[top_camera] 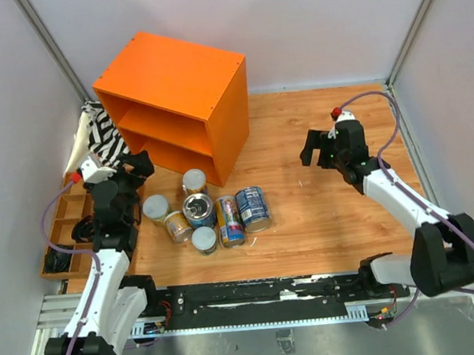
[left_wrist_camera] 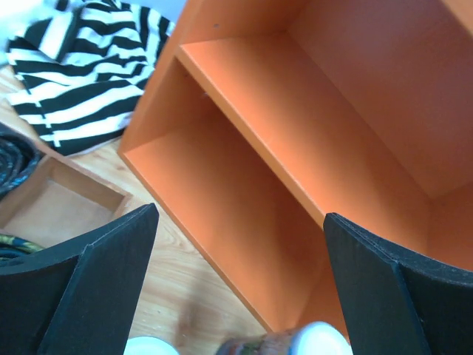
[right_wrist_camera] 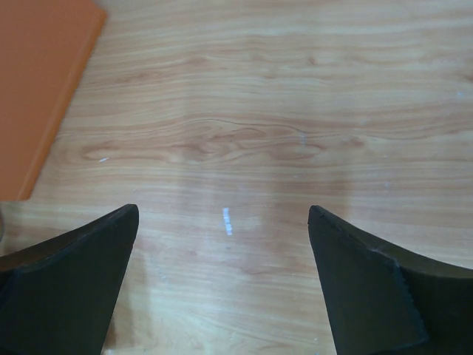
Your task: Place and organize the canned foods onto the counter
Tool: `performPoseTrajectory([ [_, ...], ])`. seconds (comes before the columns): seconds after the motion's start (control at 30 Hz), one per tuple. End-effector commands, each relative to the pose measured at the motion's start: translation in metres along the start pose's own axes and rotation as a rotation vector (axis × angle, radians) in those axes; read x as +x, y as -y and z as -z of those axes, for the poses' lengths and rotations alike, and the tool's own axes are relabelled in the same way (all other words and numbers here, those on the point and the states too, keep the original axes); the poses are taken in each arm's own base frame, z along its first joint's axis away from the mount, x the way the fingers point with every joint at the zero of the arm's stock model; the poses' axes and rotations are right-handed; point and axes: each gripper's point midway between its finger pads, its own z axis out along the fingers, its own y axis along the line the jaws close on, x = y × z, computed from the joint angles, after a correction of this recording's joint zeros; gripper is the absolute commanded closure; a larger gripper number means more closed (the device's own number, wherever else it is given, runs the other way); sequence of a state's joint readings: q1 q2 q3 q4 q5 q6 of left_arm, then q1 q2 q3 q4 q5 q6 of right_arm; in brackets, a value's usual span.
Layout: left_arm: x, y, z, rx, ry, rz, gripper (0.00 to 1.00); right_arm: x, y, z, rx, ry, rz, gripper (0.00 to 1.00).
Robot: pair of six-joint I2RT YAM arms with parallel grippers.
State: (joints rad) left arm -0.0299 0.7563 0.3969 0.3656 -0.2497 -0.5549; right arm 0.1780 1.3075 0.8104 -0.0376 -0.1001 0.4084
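Cans (top_camera: 203, 213) cluster on the wooden surface (top_camera: 325, 219) just right of the spread, empty left jaws, well left of the spread right jaws, nearside of the orange counter (top_camera: 172, 74).

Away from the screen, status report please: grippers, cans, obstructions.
Left gripper open, empty, facing counter. Right gripper open, empty, over table. Cans clustered on table, none placed. Shelves unobstructed.
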Motion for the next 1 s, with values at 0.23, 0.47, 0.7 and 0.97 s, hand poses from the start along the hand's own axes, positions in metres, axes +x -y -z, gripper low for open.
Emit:
performPoseTrajectory([
  [0.23,0.037,0.037,0.029,0.001,-0.415,-0.121,0.02,0.008,-0.079,0.026,-0.130,0.018,0.267,0.02],
  [0.47,0.062,0.045,0.046,0.024,-0.554,-0.196,0.04,0.038,-0.121,0.035,-0.185,-0.039,0.370,0.02],
  [0.7,0.077,0.051,0.055,0.066,-0.629,-0.221,0.04,0.072,-0.143,0.033,-0.209,-0.112,0.426,0.02],
  [0.97,0.082,0.060,0.063,0.125,-0.670,-0.231,0.04,0.098,-0.175,0.024,-0.231,-0.181,0.469,0.02],
])
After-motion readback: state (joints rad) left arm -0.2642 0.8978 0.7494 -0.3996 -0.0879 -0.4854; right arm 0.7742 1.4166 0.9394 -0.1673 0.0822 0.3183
